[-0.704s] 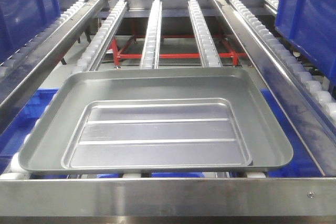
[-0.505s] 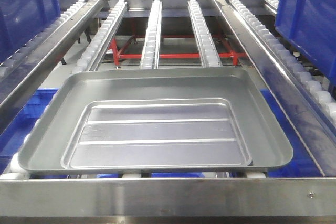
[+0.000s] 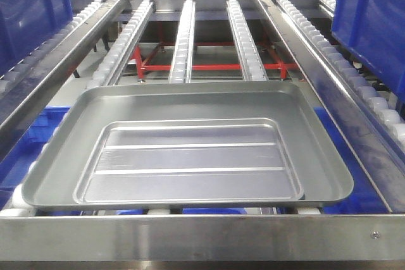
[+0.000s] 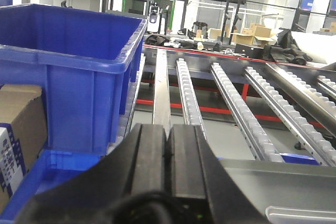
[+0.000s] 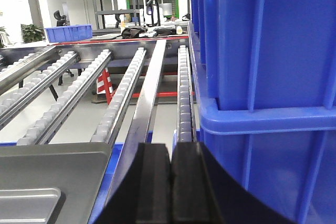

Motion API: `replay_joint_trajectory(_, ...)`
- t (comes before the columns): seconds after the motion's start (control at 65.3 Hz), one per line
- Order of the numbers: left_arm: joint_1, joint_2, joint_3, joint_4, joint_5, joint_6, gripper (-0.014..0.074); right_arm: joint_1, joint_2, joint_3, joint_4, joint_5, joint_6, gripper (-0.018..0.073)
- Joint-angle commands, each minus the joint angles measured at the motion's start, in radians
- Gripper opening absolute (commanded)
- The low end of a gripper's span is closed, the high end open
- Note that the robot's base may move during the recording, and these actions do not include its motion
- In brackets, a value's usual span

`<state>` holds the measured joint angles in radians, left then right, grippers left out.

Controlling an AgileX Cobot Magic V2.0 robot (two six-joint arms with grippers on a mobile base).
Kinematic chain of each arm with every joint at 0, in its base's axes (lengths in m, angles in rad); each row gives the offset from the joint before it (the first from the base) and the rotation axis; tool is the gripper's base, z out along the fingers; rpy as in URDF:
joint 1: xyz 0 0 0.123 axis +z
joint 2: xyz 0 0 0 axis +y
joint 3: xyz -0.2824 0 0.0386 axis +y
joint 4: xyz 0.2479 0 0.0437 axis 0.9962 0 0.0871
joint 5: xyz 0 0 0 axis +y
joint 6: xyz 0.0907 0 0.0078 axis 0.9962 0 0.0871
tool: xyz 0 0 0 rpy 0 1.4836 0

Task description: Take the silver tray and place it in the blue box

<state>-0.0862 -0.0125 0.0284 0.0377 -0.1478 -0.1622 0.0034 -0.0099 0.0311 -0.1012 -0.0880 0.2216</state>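
Note:
The silver tray (image 3: 190, 150) lies flat on the roller conveyor at the near end, its recessed panel with two ridges facing up. Its corner shows in the left wrist view (image 4: 283, 192) and in the right wrist view (image 5: 47, 177). A blue box (image 4: 68, 72) stands to the left of my left gripper (image 4: 167, 129), and another blue box (image 5: 268, 66) stands right beside my right gripper (image 5: 170, 150). Both grippers are shut and empty, each to one side of the tray. Neither gripper shows in the front view.
Roller rails (image 3: 183, 36) run away from the tray over a red frame (image 3: 209, 66). A steel front bar (image 3: 202, 235) crosses the near edge. Blue crates (image 3: 373, 23) flank both sides. A cardboard carton (image 4: 16, 129) sits at the far left.

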Motion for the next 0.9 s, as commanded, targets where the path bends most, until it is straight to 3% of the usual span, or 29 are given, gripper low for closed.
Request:
replay_joint_trajectory(0.0,-0.009,-0.014,-0.034,0.005,-0.11,-0.01,-0.0093,0.0,-0.021,-0.022,0.001,-0.134,0.006,0.005)
replay_joint_trajectory(0.046,-0.013,-0.012,-0.092,0.003,-0.078,-0.063,-0.0093,0.0,-0.02,-0.069,0.001,-0.149,0.021,0.005)
replay_joint_trajectory(0.153,-0.013,0.009,-0.243,-0.002,0.05,-0.084,-0.0093,0.0,-0.003,-0.202,0.001,-0.086,0.021,0.005)
replay_joint_trajectory(0.245,-0.013,0.087,-0.392,0.022,0.171,-0.084,-0.0093,0.0,0.084,-0.348,0.001,0.1,0.021,0.005)
replay_joint_trajectory(0.352,-0.013,0.215,-0.533,0.058,0.399,-0.073,-0.0093,0.0,0.222,-0.469,0.001,0.298,0.021,0.005)
replay_joint_trajectory(0.475,-0.013,0.41,-0.625,0.043,0.609,-0.068,-0.0093,0.0,0.398,-0.562,0.003,0.486,0.021,0.005)
replay_joint_trajectory(0.75,-0.013,0.699,-0.631,-0.153,0.789,-0.068,-0.0093,0.0,0.655,-0.575,0.028,0.698,0.021,0.005)
replay_joint_trajectory(0.888,-0.013,0.813,-0.631,-0.176,0.781,-0.034,-0.0093,0.013,0.747,-0.58,0.046,0.753,0.012,0.005)
